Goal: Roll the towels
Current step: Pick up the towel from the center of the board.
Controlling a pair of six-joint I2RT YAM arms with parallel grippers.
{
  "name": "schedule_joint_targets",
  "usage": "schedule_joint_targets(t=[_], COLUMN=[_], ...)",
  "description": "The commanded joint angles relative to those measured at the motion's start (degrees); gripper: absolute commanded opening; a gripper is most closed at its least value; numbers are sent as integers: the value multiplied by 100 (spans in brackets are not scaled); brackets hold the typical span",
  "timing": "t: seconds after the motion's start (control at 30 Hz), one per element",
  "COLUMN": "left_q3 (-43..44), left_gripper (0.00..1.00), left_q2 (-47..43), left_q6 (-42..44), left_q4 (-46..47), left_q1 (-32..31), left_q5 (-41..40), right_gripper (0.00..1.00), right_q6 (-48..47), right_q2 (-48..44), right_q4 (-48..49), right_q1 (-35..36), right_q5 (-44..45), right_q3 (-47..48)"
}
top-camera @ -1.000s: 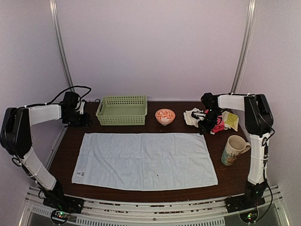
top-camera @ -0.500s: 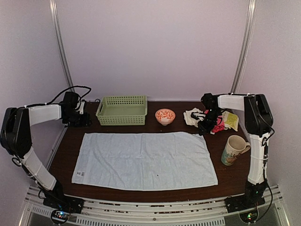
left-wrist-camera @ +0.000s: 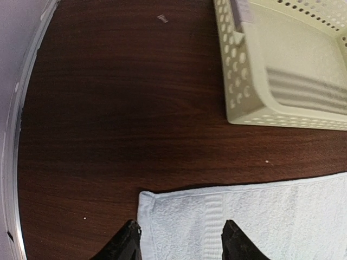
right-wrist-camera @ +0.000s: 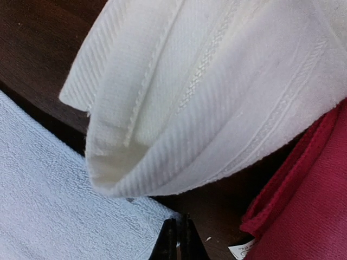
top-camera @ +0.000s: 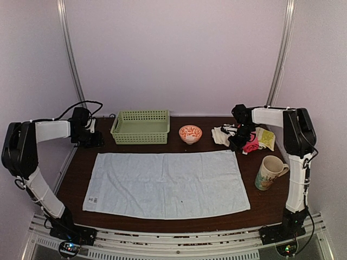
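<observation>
Pinching fluffy pale-blue terry towel (right-wrist-camera: 43, 206) corner, right gripper (right-wrist-camera: 178, 241) jaws closed; left gripper (left-wrist-camera: 181, 236) jaws spread.

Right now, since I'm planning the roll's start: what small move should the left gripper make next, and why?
Probably lower the left gripper and close on the far-left corner of the flat pale blue terry towel: its open fingers straddle that corner, while the right gripper looks shut on the far-right corner.
</observation>
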Motion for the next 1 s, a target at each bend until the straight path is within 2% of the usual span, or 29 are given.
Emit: schedule_joint_targets(t=[0.0,0.17,0.37,0.53,0.8,0.97], left_q3=[144,296,500,645,599,597], left_gripper=[53,53,45,33,34,28], left_q2=[302,615,951,1215,1258,1338], left_q6=[-300,-369,-292,-377,-457,-446], left_q4=[8,-177,-241,-291,-394,-412], left_q1=[329,386,416,429,429,430], left_q5=[467,500,451,202,-306,-322], right_gripper=[0,0,0,0,0,0], right_q6=[20,60,50,52,61,61], right_q2=[-373,-338,-287,-205,-179,-151], right_q4=[266,327,262,206,183,172], right_q1=[8,17,17,15,26,22], right_q5=[183,-97,-143,-231,-237,-237], right_q3=[25,-73,27,85,97,97])
